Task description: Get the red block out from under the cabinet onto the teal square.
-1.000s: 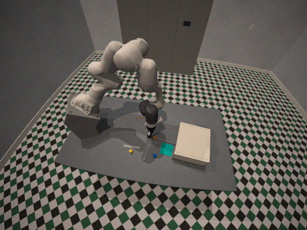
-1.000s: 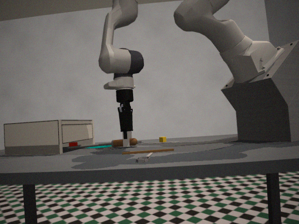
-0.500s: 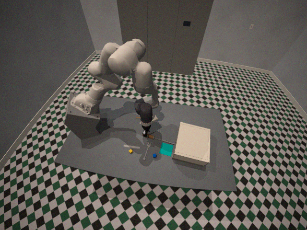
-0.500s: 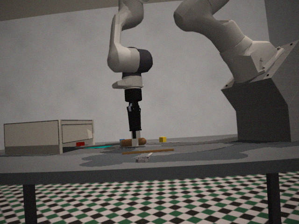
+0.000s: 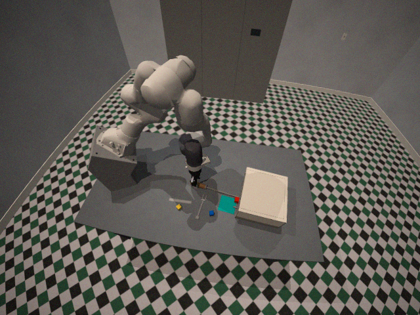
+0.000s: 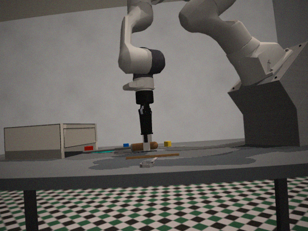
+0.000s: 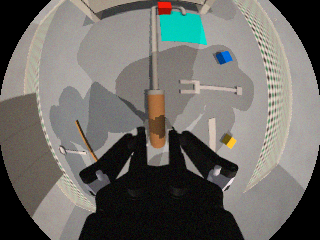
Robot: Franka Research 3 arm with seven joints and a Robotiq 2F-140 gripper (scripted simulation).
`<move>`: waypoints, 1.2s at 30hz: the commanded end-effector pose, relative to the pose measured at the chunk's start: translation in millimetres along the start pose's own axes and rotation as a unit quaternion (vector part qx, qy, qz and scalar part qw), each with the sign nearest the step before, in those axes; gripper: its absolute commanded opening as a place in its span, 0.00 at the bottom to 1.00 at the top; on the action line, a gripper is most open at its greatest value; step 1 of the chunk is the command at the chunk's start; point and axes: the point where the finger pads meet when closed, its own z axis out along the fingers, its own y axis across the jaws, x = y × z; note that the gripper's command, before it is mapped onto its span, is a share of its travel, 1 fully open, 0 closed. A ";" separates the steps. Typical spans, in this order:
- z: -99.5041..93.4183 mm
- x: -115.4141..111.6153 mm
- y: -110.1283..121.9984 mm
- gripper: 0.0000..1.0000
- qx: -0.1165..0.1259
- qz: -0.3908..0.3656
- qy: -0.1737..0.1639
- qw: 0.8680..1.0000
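The red block (image 5: pixel 236 199) (image 6: pixel 88 147) (image 7: pixel 164 7) sits at the foot of the cream cabinet (image 5: pixel 264 195) (image 6: pixel 32 140), at its front opening, touching the far corner of the teal square (image 5: pixel 226 205) (image 7: pixel 182 27). My gripper (image 5: pixel 194 184) (image 6: pixel 147 145) (image 7: pixel 157 125) points straight down and is shut on the wooden handle (image 5: pixel 201 186) (image 6: pixel 137 146) (image 7: pixel 156 116) of a hook tool. The tool lies low over the table. Its grey rod (image 5: pixel 220 191) (image 7: pixel 154 47) reaches to the red block, with the hooked end beside it.
A blue block (image 5: pixel 211 212) (image 6: pixel 126 145) (image 7: pixel 224 58) and a yellow block (image 5: pixel 178 207) (image 6: pixel 167 143) (image 7: pixel 228 140) lie near the square. A grey forked tool (image 5: pixel 201 205) (image 7: pixel 214 87), a thin wooden stick (image 6: pixel 151 156) (image 7: pixel 84 139) and a small grey tool (image 6: pixel 147 162) lie on the table. The robot base (image 5: pixel 111 163) stands at the left.
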 end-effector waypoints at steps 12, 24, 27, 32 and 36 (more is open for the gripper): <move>-0.9 -20.0 3.5 0.00 -0.005 -0.006 0.004 1.000; -0.9 -28.5 3.6 0.00 -0.005 -0.006 0.004 1.000; -0.9 -28.8 3.6 0.00 -0.005 -0.006 0.004 1.000; -0.9 -29.5 3.6 0.00 -0.005 -0.006 0.004 1.000; -0.9 -29.6 3.6 0.00 -0.005 -0.006 0.004 1.000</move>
